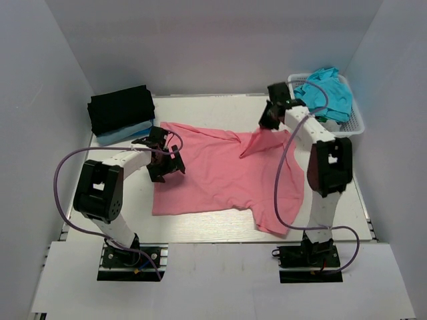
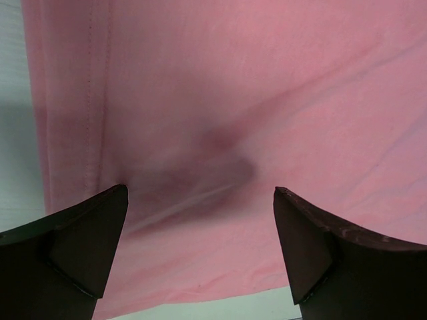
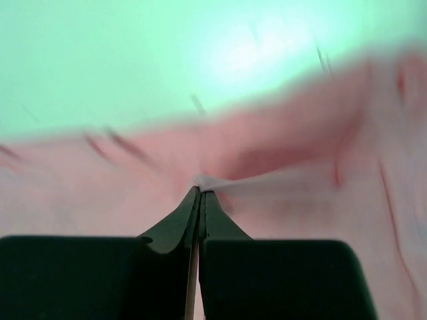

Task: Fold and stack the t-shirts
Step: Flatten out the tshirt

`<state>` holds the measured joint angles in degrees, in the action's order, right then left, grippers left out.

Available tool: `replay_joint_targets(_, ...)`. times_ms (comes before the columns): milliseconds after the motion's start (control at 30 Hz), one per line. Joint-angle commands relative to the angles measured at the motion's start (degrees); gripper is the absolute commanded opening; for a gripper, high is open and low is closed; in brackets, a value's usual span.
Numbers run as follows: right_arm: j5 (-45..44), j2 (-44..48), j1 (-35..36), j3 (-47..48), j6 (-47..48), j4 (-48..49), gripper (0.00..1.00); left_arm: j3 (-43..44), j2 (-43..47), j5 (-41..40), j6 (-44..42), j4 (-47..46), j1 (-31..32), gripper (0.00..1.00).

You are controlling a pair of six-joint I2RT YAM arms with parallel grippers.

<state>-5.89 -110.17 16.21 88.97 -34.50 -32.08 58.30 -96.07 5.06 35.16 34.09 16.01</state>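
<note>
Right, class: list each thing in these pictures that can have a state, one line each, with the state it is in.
salmon-pink t-shirt: unfolded, spread on the table, one far part lifted
black t-shirt: folded, on the light blue t-shirt
light blue t-shirt: folded, bottom of the stack
teal t-shirt: crumpled, in the basket
basket: upright, holding cloth
left gripper: open, over the salmon-pink t-shirt
right gripper: shut on the salmon-pink t-shirt

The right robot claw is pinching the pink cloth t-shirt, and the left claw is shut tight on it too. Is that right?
Not quite. The left gripper is open, not shut: the left wrist view shows its two fingers standing wide apart over the salmon-pink cloth t-shirt, pinching nothing. The right gripper really is shut on the shirt.
</note>
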Motion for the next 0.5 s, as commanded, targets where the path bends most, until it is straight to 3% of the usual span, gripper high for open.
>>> replay_joint_targets(0,-2.7,-11.7,-2.2,18.1,-2.1,-2.5,0.00,-0.2,-0.1,-0.8,-1.4,-0.3,0.2,1.00)
replay_joint_targets(33,-4.0,-14.3,-2.6,22.7,-4.0,-3.9,0.00,-0.2,-0.1,-0.8,-1.4,-0.2,0.2,1.00)
replay_joint_targets(67,-9.9,-19.1,-3.5,36.3,-5.5,-4.9,0.00,-0.2,-0.1,-1.5,-1.4,-0.2,0.2,1.00)
replay_joint_targets(133,-12.5,-25.1,-5.4,43.3,-10.4,-4.2,0.00,-0.2,-0.1,-2.1,-1.9,0.3,0.2,1.00)
replay_joint_targets(167,-10.0,-25.8,-7.1,43.7,-12.7,-1.2,0.03,-0.2,-0.1,-2.1,-1.9,0.3,0.2,1.00)
replay_joint_targets(200,-8.3,-25.3,-7.2,41.7,-13.9,13.4,0.11,0.3,-0.1,-2.1,-1.9,0.3,0.2,1.00)
replay_joint_targets(233,-8.4,-24.6,-7.5,37.0,-15.2,17.0,0.16,0.3,-0.1,-2.1,-1.9,1.0,0.2,1.00)
replay_joint_targets(267,-9.3,-22.8,-7.7,34.5,-15.9,20.2,0.47,0.8,-0.1,-2.1,-1.9,1.0,0.2,1.00)
replay_joint_targets(300,-8.3,-21.7,-7.9,30.9,-15.7,24.6,0.66,1.5,-0.1,-2.1,-2.5,1.7,0.2,1.00)
replay_joint_targets(333,-7.8,-21.4,-7.9,30.0,-15.3,25.6,0.75,1.5,0.5,-2.1,-2.5,2.2,0.2,1.00)
replay_joint_targets(433,-8.8,-20.9,-7.6,34.1,-11.4,24.3,0.88,0.8,2.4,-2.1,-2.5,2.2,0.2,1.00)
replay_joint_targets(467,-5.4,-20.5,-7.3,35.1,-8.9,23.6,0.90,0.0,4.0,-2.1,-2.5,2.2,0.2,1.00)
